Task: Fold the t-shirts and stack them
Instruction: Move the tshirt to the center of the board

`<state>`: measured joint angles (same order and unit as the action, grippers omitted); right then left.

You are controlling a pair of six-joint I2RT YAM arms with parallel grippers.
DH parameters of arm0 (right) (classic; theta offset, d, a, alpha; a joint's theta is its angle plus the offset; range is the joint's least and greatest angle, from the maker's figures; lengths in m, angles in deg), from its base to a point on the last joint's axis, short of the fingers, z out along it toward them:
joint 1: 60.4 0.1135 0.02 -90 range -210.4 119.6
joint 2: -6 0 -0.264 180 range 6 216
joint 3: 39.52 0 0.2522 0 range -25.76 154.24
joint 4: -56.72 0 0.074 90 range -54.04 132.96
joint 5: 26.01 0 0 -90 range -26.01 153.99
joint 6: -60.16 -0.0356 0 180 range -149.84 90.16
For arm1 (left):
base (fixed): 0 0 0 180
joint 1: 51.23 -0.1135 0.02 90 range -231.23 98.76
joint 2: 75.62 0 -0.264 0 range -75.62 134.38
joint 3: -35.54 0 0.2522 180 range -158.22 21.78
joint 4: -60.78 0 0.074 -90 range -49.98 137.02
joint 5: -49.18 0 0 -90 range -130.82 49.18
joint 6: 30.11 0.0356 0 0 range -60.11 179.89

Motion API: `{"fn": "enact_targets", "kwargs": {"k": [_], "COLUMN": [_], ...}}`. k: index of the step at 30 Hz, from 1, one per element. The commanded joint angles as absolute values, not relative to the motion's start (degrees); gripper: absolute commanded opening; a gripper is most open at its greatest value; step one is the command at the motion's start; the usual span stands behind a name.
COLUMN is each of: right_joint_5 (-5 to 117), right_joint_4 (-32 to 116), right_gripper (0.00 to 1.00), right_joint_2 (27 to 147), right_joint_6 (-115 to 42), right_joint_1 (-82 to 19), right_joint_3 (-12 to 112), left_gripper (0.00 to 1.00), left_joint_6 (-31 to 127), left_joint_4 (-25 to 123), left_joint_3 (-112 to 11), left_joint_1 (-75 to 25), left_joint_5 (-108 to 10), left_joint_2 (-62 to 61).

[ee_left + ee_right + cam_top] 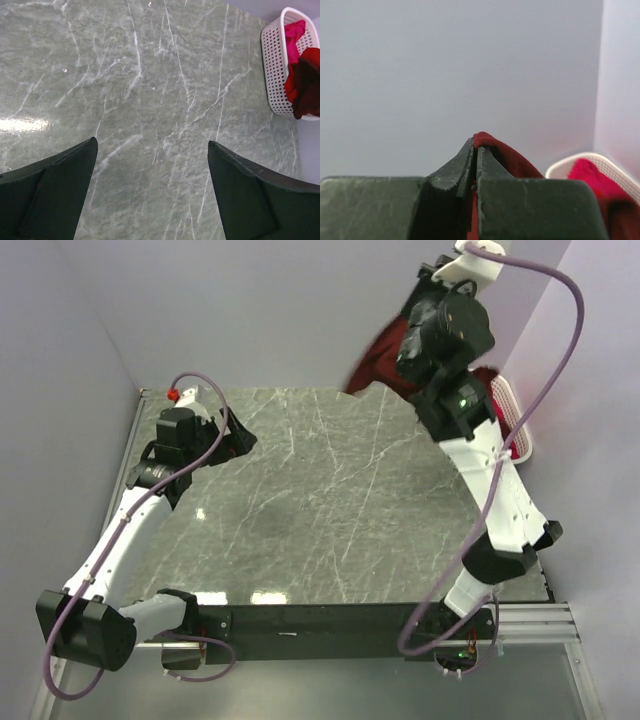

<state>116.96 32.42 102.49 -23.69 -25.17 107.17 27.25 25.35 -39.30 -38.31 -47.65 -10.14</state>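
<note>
My right gripper (pixel 476 142) is shut on a fold of a dark maroon t-shirt (pixel 512 159), with cloth pinched between the closed fingers. From above, that t-shirt (pixel 378 355) hangs below the raised right wrist near the table's far right corner. Its lower part (pixel 306 87) dangles over the white basket (pixel 274 65). A brighter pinkish red t-shirt (pixel 298 31) lies inside the basket. My left gripper (pixel 152 142) hovers open over bare marble at the far left (pixel 238 440), with nothing between its fingers.
The white slotted basket (pixel 518 430) stands at the table's right edge, close to the right wall. Grey walls close in the far side and both sides. The marble tabletop (pixel 320 500) stretches between the two arms.
</note>
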Motion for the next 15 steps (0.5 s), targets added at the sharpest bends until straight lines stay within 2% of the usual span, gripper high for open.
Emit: {"fn": "enact_targets", "kwargs": {"k": [1, 10, 15], "right_joint_5": [123.57, 122.01, 120.85], "right_joint_4": [52.61, 57.9, 61.94], "right_gripper": [0.0, 0.0, 0.0], "right_joint_2": [99.87, 105.32, 107.34], "right_joint_6": [-1.94, 6.99, 10.23], "right_joint_1": [-16.56, -4.34, -1.51], "right_joint_3": [106.87, 115.92, 117.86], "left_gripper": [0.98, 0.98, 0.96], "left_joint_6": [26.49, 23.95, 21.4], "left_joint_4": [27.51, 28.56, 31.2], "left_joint_3": [-39.92, -39.3, -36.67], "left_joint_1": [-38.67, -38.75, -38.75], "left_joint_5": [-48.02, -49.78, -52.59], "left_joint_2": [-12.6, -14.0, -15.06]}}
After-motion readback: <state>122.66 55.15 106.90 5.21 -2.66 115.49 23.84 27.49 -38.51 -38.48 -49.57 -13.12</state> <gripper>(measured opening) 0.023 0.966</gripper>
